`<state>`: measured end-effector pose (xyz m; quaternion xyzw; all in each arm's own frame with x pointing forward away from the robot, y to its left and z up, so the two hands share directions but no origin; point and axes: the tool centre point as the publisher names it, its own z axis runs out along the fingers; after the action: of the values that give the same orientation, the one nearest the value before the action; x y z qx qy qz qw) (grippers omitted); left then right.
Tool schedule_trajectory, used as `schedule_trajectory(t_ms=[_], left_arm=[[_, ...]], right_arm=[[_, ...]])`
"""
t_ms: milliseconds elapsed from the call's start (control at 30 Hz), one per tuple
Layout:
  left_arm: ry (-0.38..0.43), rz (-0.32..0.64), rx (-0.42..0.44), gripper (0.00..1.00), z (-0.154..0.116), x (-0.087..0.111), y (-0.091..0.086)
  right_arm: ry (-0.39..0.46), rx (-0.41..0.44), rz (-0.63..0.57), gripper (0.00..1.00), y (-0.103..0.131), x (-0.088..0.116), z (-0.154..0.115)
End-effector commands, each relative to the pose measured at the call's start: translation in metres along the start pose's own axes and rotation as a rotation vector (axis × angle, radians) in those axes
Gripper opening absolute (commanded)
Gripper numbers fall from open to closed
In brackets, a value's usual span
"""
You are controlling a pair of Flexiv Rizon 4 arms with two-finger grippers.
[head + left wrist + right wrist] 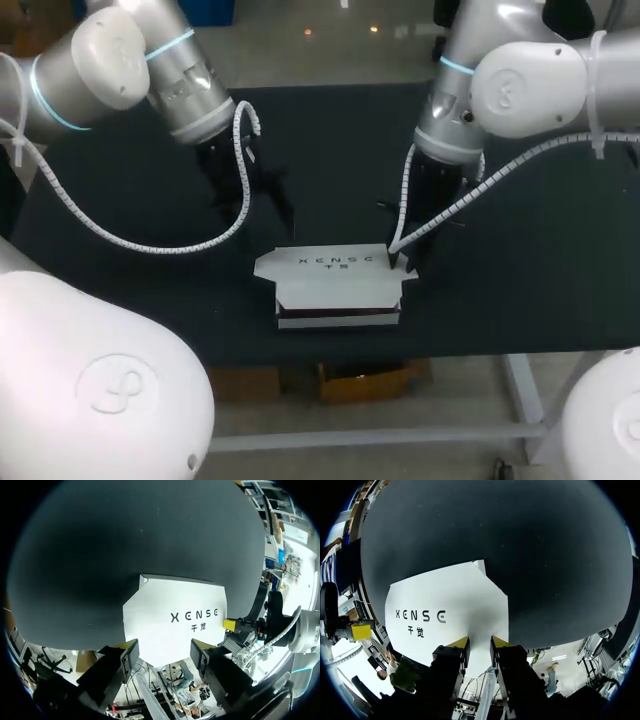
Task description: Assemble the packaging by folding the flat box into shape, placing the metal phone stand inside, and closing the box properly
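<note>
The box [335, 300] sits at the table's [520, 230] 6 o'clock edge, shaped, with its lid [335, 262] laid over and the front flap [340, 292] untucked. Any stand inside is hidden. Dark print crosses the lid; I leave it unread. The right hand [480, 647] is at the box's 3 o'clock end, narrowly parted over the lid, clamping nothing. The left hand [165, 652] hovers toward 10 o'clock, spread wide. To close well, I judge: press both lid ends level, then tuck the flap squarely.
</note>
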<state>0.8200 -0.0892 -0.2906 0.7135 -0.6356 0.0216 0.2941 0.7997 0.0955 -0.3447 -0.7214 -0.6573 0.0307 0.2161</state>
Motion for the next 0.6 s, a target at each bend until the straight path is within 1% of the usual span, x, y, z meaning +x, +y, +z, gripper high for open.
schedule_trajectory(t_ms=[33,67,133,167,267,333,500,600], left_arm=[[-0.001,-0.007,0.002,0.69,0.006,0.0,0.002],[0.002,-0.011,0.001,0.67,0.008,-0.001,0.002],[0.003,-0.018,-0.001,0.67,0.012,-0.002,0.003],[0.002,-0.018,-0.001,0.64,0.014,-0.002,0.004],[-0.002,-0.019,0.002,0.59,0.019,-0.003,0.006],[-0.01,-0.018,0.01,0.59,0.022,-0.003,0.008],[-0.016,-0.018,0.016,0.55,0.025,-0.005,0.009],[-0.019,-0.02,0.018,0.56,0.027,-0.006,0.01]], right_arm=[[-0.003,0.002,-0.001,0.24,0.001,0.002,0.001],[-0.004,0.003,-0.001,0.24,0.001,0.002,0.001],[-0.005,0.002,-0.001,0.24,0.001,0.002,0.001],[-0.005,0.002,-0.001,0.24,0.001,0.002,0.0],[-0.006,0.001,-0.001,0.23,0.001,0.003,0.0],[-0.007,0.0,0.0,0.24,0.001,0.003,-0.001],[-0.006,0.0,0.001,0.23,0.001,0.002,-0.001],[-0.005,0.0,0.003,0.24,0.001,0.002,-0.001]])
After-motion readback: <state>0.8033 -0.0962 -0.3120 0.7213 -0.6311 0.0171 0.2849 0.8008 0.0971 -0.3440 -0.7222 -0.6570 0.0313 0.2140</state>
